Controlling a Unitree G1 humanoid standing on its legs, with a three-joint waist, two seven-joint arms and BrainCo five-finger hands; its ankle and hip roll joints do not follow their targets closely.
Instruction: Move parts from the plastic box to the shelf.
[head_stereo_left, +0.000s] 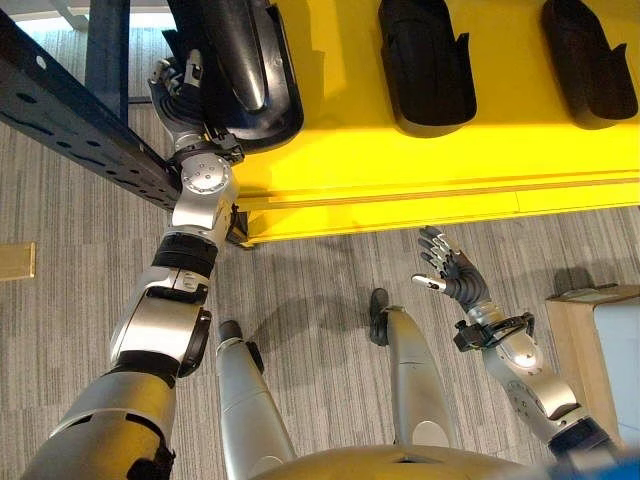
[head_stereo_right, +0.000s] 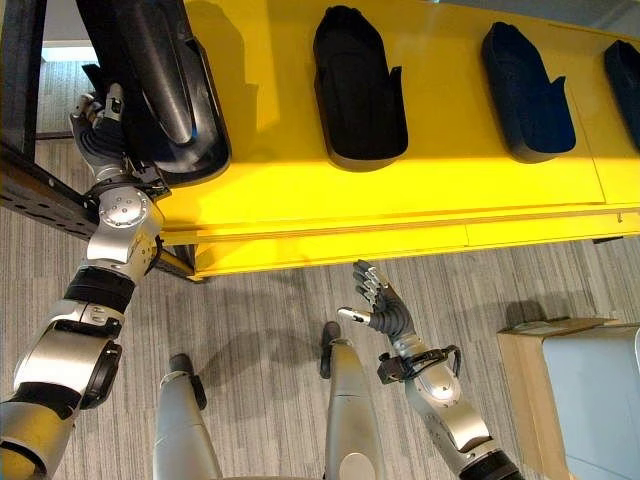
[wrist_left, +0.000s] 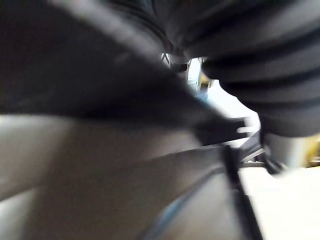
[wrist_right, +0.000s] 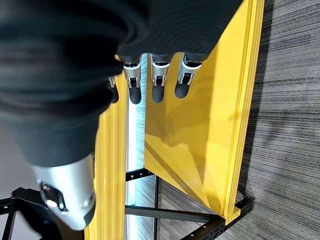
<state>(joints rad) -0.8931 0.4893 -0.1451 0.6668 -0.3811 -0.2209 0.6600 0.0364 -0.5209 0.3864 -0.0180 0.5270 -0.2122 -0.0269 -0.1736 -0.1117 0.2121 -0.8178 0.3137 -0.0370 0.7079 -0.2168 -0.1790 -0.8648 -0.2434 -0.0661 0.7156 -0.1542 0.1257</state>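
The left hand (head_stereo_right: 98, 125) is curled round the edge of a black moulded part (head_stereo_right: 165, 85) that lies at the left end of the yellow shelf (head_stereo_right: 420, 195), beside three more black parts (head_stereo_right: 358, 85) already set along it. The right hand (head_stereo_right: 385, 305) hangs empty with fingers relaxed, below the shelf's front edge. The held part overhangs the shelf's corner by the dark perforated frame (head_stereo_left: 80, 125), so letting go too soon could, I judge, tip it off.
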